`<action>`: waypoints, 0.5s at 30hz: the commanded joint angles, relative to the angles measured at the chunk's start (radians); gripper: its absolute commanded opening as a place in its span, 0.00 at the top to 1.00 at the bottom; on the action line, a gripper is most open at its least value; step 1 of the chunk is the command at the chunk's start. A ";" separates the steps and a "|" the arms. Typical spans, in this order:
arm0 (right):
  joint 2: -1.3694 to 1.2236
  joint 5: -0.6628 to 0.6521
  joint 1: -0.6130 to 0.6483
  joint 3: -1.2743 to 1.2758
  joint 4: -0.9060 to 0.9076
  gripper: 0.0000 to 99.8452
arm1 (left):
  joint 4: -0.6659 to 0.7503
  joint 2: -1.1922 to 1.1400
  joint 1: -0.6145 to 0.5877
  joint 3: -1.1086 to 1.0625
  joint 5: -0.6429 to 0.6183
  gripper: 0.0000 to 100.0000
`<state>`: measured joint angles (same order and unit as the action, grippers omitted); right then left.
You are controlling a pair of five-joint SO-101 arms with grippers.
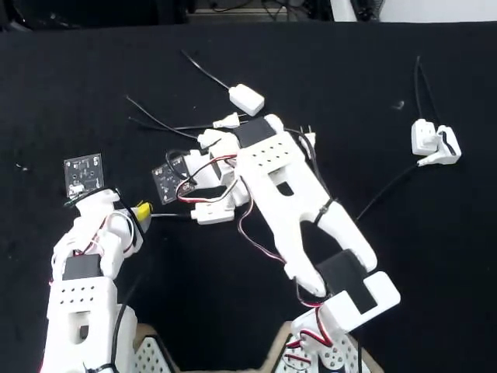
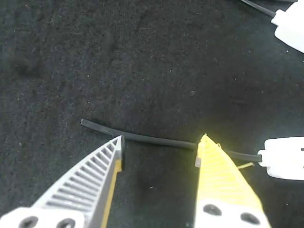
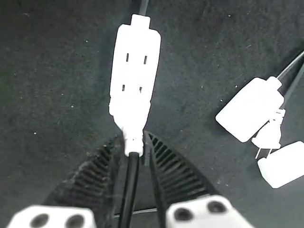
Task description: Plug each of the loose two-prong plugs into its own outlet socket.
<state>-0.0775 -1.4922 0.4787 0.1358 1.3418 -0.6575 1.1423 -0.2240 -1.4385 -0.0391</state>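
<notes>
My right gripper [image 3: 133, 142] is shut on the white neck of a plug [image 3: 134, 135] that sits in the end of a white outlet strip [image 3: 135, 71]. Its black cord runs back between the fingers. In the high view this gripper [image 1: 220, 144] is at the table's middle. A loose two-prong plug [image 3: 268, 137] lies between two white blocks [image 3: 247, 111]. My left gripper [image 2: 159, 142] is open and straddles a thin black cord [image 2: 152, 139] that leads to a white outlet piece [image 2: 285, 164]. From above, its yellow fingertip [image 1: 142, 211] is just left of that piece [image 1: 213, 212].
A white adapter [image 1: 246, 99] and a small plug [image 1: 227, 120] lie beyond the right gripper. Joined white sockets [image 1: 435, 141] sit far right. Two small dark boards [image 1: 84, 172] [image 1: 169, 180] lie on the black cloth. Black cords trail across the back.
</notes>
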 commanded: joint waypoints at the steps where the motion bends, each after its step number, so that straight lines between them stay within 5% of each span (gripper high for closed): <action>1: 0.004 -0.011 0.009 -0.053 0.009 0.99 | 0.003 0.000 -0.005 0.008 -0.005 0.74; 15: -0.044 -0.011 0.009 -0.094 0.014 0.99 | 0.000 0.000 -0.005 0.008 -0.005 0.74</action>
<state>-0.1235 -1.4922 0.4787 0.1020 1.3449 -0.6575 1.1423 -0.2240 -1.4385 -0.0391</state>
